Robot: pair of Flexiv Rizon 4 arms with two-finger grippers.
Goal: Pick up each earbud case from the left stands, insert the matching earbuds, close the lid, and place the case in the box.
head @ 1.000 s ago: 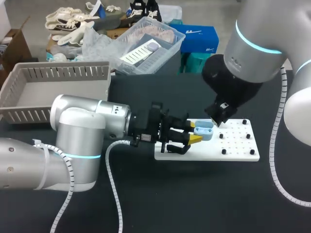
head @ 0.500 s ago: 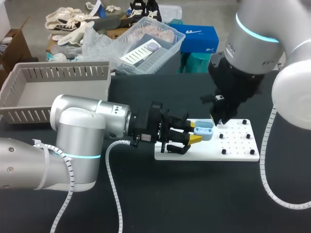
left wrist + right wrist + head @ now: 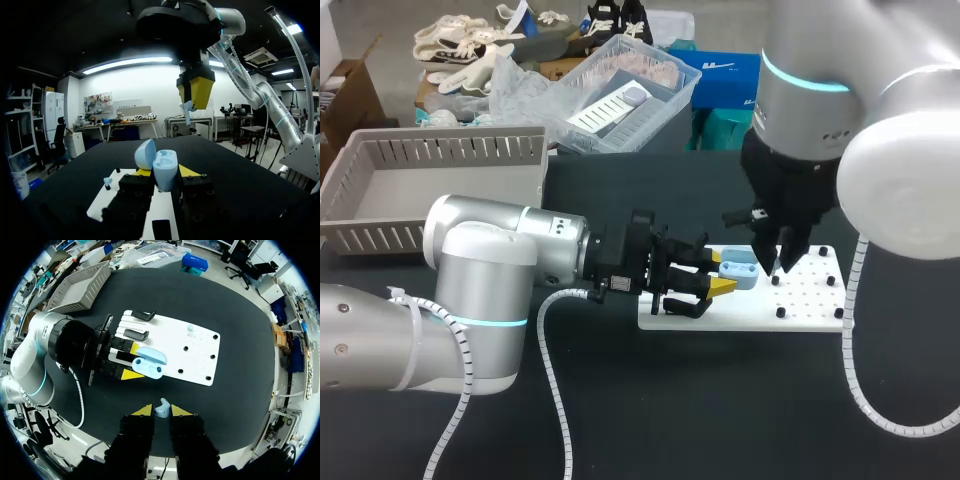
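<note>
in the last second the right gripper (image 3: 161, 411) has dipped a little over the white board (image 3: 810, 305) — pinched shut on a blue earbud (image 3: 162, 406) — to hang beside the open case (image 3: 740, 268), which the left gripper (image 3: 720, 273) clamps at the board's left end; insertion looks next.

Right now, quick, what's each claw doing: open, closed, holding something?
Left claw: closed on the open earbud case.
Right claw: closed on a light blue earbud.
</note>
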